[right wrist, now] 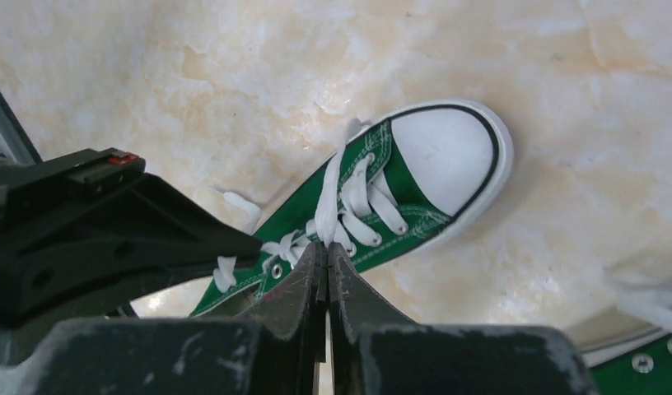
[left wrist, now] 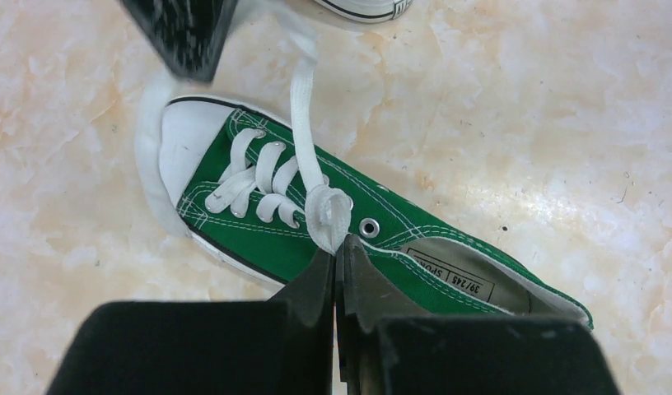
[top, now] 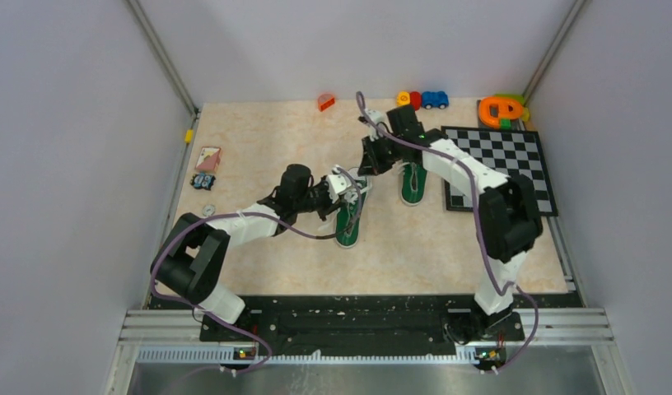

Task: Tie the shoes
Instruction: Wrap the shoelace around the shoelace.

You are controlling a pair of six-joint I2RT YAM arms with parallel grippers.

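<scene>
Two green shoes with white toe caps lie mid-table. Both grippers work on the nearer shoe (top: 349, 224) (left wrist: 275, 222) (right wrist: 382, 197). The other shoe (top: 413, 184) lies to its right, and only its edge (right wrist: 646, 350) shows in the right wrist view. My left gripper (top: 352, 188) (left wrist: 336, 245) is shut on a bunched loop of white lace (left wrist: 326, 210) by the top eyelets. My right gripper (top: 368, 163) (right wrist: 322, 245) is shut on a lace strand (right wrist: 329, 197) rising from the same shoe. In the left wrist view this strand (left wrist: 304, 107) runs up to the right gripper's black finger (left wrist: 184, 33).
A checkerboard (top: 501, 169) lies at the right. Toy cars (top: 423, 99) and an orange and green toy (top: 501, 109) line the back wall, with a small orange piece (top: 325, 102) beside them. Cards (top: 207, 158) and a small gadget (top: 204, 181) sit at the left.
</scene>
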